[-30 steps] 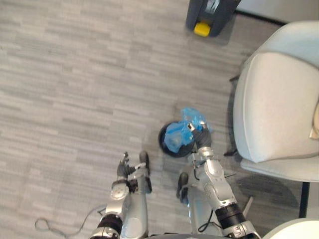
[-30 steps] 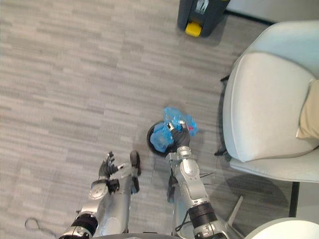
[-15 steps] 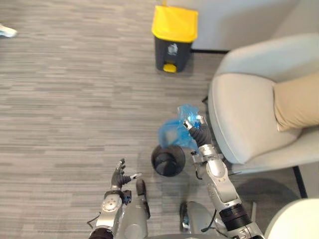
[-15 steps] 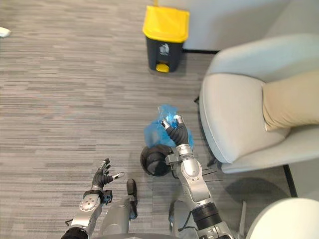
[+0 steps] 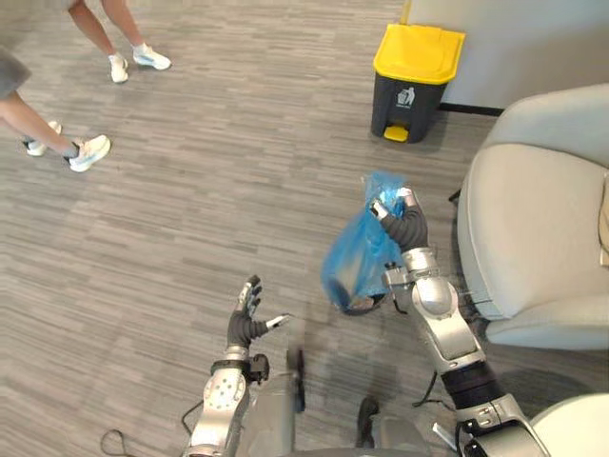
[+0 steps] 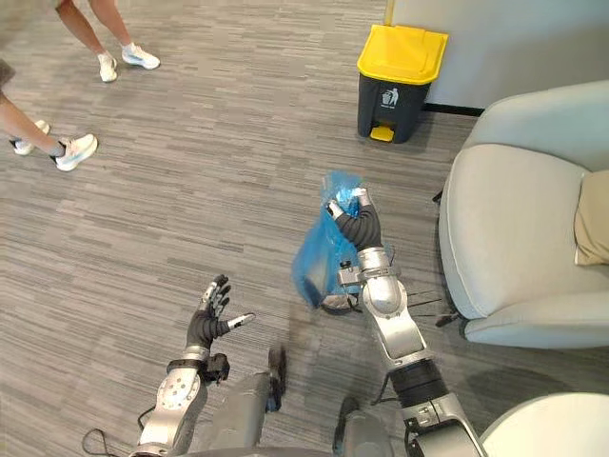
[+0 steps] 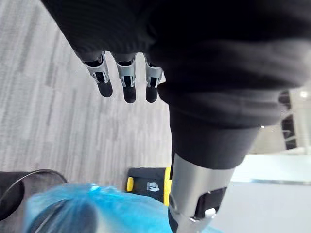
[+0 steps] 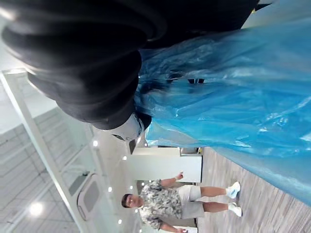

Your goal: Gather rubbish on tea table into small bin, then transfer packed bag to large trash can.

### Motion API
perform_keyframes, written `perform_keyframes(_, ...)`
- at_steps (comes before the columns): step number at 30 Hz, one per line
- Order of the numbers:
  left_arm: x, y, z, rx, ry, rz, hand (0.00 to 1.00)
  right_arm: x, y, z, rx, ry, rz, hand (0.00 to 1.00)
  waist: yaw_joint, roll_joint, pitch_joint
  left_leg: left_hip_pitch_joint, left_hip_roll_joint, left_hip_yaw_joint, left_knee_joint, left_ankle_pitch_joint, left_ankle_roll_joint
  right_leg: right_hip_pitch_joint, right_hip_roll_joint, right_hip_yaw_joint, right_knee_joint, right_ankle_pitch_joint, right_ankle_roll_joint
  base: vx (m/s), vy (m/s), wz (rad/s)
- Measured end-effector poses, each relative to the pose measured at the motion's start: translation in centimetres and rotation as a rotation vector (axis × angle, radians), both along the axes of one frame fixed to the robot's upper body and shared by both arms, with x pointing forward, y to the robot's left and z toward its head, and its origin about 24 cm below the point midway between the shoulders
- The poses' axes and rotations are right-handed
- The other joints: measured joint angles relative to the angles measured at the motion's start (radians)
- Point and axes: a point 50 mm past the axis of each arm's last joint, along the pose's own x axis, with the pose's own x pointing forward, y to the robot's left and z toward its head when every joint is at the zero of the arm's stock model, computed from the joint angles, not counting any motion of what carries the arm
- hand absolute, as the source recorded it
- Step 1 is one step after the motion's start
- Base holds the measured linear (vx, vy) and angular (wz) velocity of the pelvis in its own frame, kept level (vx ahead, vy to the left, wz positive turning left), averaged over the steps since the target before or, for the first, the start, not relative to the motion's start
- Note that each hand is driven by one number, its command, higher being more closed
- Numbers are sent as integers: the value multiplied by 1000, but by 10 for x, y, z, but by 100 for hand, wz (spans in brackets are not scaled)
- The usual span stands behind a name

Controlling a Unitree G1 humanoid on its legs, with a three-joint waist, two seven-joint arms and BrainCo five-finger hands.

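Observation:
A blue plastic bag (image 5: 354, 259) hangs in the air from my right hand (image 5: 403, 217), which is shut on its gathered top. Close up, the blue plastic bag (image 8: 233, 92) spreads out just past that hand's dark cover. Under the bag, the small black bin (image 5: 364, 306) stands on the floor, mostly hidden by it. The large dark trash can with a yellow lid (image 5: 417, 80) stands farther ahead by the wall, its lid down. My left hand (image 5: 248, 321) hovers low to the left with fingers (image 7: 125, 83) straight and spread, holding nothing.
A pale grey armchair (image 5: 538, 238) stands close on the right of the bag. The rim of a white round table (image 5: 576, 430) shows at the lower right. People's legs and white shoes (image 5: 88, 150) are at the far left. Open grey floor (image 5: 209, 190) lies toward the trash can.
The camera has tilted up. My right hand has lifted the blue bag out of the small bin and holds it higher. My left hand has risen, its fingers still spread.

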Motion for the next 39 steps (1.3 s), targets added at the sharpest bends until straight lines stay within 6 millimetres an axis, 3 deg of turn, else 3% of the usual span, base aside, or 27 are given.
perform_keyframes(3, 10, -11, 10, 83, -46, -106, 0, 2, 10, 5, 0, -8, 46, 100, -9, -41, -22, 37, -38, 7, -107, 66, 24, 15, -25, -1, -64, 53, 25, -67, 150, 5)
perform_keyframes(7, 15, -28, 16, 117, -77, -189, 0, -1, 40, 22, -25, -70, 192, 100, -19, -66, -56, 68, -66, 29, -132, 76, 36, 50, -43, 22, -123, 93, 45, -30, 112, -11)
perform_keyframes(9, 19, -36, 19, 147, -98, -230, 0, -8, 56, 30, -39, -106, 275, 100, -33, -71, -59, 70, -69, 32, -134, 81, 42, 54, -43, 27, -134, 106, 47, -47, 43, -10)
perform_keyframes(13, 29, -57, 17, 215, -96, -325, 0, -25, 83, 33, -50, -125, 448, 100, -34, -73, -72, 104, -66, 54, -161, 94, 46, 65, -32, 56, -143, 121, 41, -68, 8, -19)
perform_keyframes(19, 45, -61, 14, 342, -97, -311, 0, -41, 113, 26, -64, -75, 640, 100, -34, -80, -92, 116, -51, 79, -172, 104, 34, 65, -8, 84, -165, 148, 30, -51, -12, -16)
perform_keyframes(20, 48, -60, 13, 375, -98, -293, 100, -44, 117, 24, -70, -66, 668, 100, -33, -81, -93, 122, -47, 82, -179, 109, 31, 67, -5, 90, -171, 154, 25, -38, -15, -13)
perform_keyframes(27, 59, -66, 16, 523, -136, -223, 100, -59, 141, 21, -107, -26, 812, 100, -30, -85, -95, 135, -25, 81, -187, 119, 19, 83, 16, 90, -187, 165, 13, -10, -8, -2)
perform_keyframes(35, 57, -76, 15, 494, -141, -199, 100, -63, 150, 20, -138, -29, 851, 100, -30, -87, -111, 132, -11, 80, -188, 123, 13, 90, 32, 90, -210, 176, 2, -1, -2, 0)
perform_keyframes(36, 56, -77, 15, 489, -144, -196, 100, -63, 150, 20, -138, -29, 851, 0, -30, -87, -111, 132, -11, 80, -188, 123, 13, 90, 32, 90, -210, 176, 2, 0, 0, 0)
perform_keyframes(39, 56, -80, 16, 448, -134, -190, 100, -64, 152, 21, -124, -31, 848, 0, -32, -87, -111, 132, -11, 81, -188, 123, 13, 90, 32, 91, -212, 176, 2, 0, 0, 0)
